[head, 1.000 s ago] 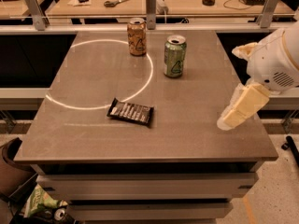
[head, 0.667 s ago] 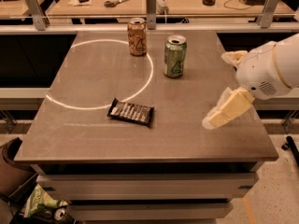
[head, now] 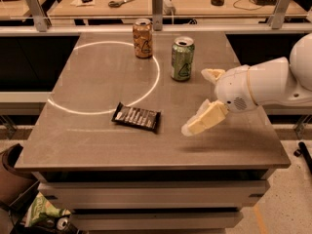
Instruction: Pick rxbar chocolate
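Note:
The rxbar chocolate (head: 136,117), a flat black bar with white lettering, lies on the grey table (head: 97,147) left of centre, near the front. My gripper (head: 196,101) comes in from the right on a white arm and hovers above the table to the right of the bar, apart from it. Its cream fingers (head: 207,118) are spread open and hold nothing.
An orange-brown can (head: 143,38) and a green can (head: 182,58) stand upright at the back of the table; the green can is just behind the gripper. A white ring is marked on the tabletop. A bin (head: 14,179) sits on the floor at the lower left.
The gripper has moved left across the table, from near the right edge towards the bar. The bar and both cans have not moved.

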Robot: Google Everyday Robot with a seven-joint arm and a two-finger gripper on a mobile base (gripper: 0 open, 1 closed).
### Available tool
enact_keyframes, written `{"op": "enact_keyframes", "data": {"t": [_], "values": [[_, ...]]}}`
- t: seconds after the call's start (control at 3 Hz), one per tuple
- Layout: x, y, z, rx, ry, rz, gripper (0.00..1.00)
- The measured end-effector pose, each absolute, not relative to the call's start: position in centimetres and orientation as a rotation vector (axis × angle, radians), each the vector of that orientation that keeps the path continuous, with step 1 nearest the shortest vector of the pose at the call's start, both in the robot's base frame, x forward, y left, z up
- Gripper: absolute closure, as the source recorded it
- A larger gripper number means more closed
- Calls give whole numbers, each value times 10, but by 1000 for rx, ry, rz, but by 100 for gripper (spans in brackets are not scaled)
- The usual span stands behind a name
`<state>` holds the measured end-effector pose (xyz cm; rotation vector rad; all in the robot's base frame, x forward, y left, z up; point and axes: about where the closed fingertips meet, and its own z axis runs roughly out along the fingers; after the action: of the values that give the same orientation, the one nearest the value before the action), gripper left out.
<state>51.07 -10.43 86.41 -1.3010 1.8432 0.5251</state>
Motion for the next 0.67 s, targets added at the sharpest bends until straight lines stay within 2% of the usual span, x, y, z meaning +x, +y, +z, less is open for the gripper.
{"op": "enact_keyframes", "data": {"t": [0.67], "values": [[508, -69, 844, -1279, 1753, 653, 0]]}}
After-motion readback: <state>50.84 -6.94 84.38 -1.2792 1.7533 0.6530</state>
